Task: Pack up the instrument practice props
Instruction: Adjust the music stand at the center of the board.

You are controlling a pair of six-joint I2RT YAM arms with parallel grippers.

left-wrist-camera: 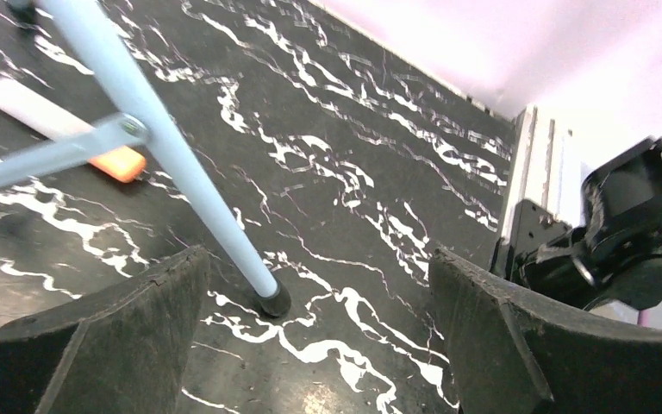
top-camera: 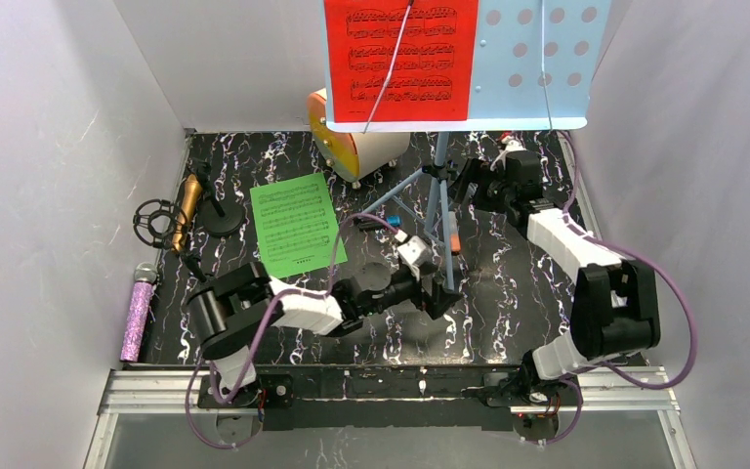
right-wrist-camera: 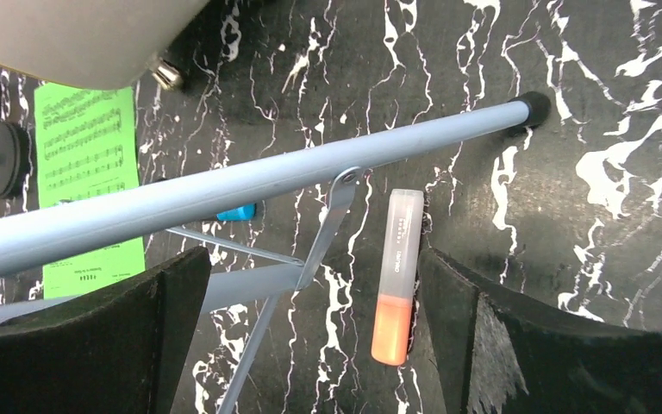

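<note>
Left gripper point(left-wrist-camera: 315, 289), jaws wide, straddles one foot of the single sheet-music tripod point(top-camera: 438, 186), which stands mid-desk toward the far edge. Right gripper point(right-wrist-camera: 310, 285), jaws wide, is beside another leg. Left edge: one gold microphone point(top-camera: 187, 210), one purple microphone point(top-camera: 138, 318). One red sheet point(top-camera: 400, 59) sits on the tripod and one green sheet point(top-camera: 296, 227) lies flat, with bare desk point(top-camera: 508, 313) toward the right edge.

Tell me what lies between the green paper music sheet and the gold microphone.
A small black round-based mic stand stands there, between the green paper music sheet and the gold microphone; the top external view shows it.
</note>
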